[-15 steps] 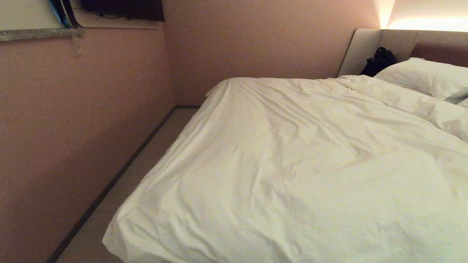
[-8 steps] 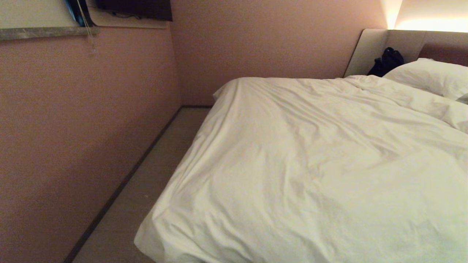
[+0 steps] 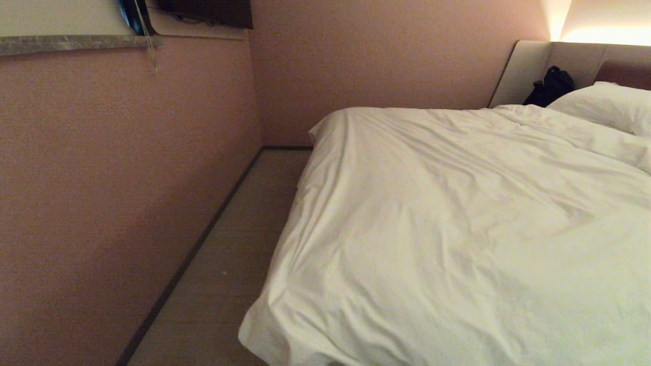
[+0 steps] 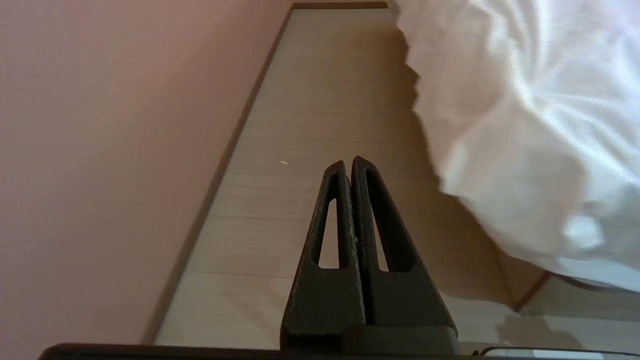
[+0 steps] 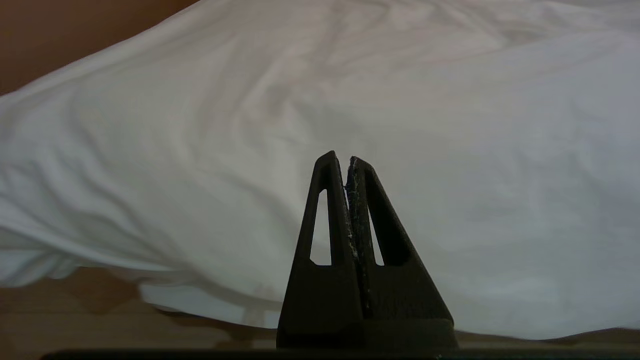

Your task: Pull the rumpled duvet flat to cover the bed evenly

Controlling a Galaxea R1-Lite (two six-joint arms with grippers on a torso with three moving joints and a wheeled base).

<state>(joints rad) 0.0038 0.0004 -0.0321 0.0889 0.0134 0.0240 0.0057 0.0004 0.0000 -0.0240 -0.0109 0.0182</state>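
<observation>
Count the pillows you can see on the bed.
1: a white pillow at the head end, beside the black bag and above the duvet. More may lie beyond the frame's edge.

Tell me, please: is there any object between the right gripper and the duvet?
Nothing visible stands between them. In the right wrist view the right gripper, its fingers shut and holding nothing, points at the duvet with only open space ahead. The left gripper, also shut, points along the floor beside the bed.

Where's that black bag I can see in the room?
In the head view the black bag is at the far upper right, leaning against the padded headboard, just left of the white pillow and behind the top edge of the duvet.
</observation>
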